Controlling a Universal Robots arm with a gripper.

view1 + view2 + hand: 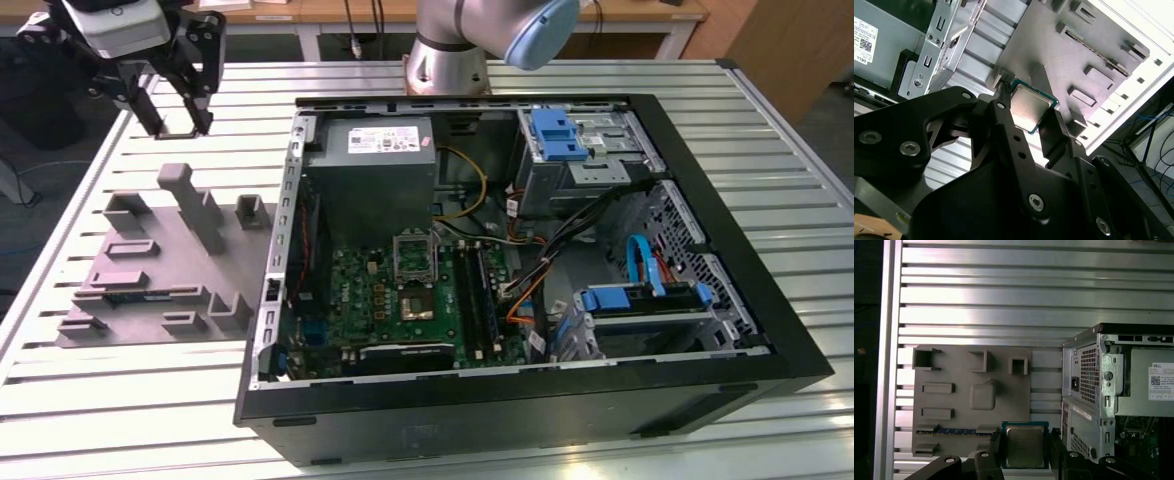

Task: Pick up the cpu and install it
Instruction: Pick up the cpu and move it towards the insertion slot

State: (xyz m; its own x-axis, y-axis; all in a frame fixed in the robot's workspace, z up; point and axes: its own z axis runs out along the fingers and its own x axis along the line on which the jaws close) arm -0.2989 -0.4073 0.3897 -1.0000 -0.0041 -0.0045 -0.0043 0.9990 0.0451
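Pickup part looks done: in the first wrist view the pincer [1025,449] is pinching the cpu [1025,442] by two opposite edges, held up off the grey tray [959,375] below it. In the exterior view the pincer hangs at the upper left, above the slatted worktop [120,400]. Install is all left to do: the open PC case [743,240] and its motherboard [374,300] sit mid-frame, well apart from the cpu.
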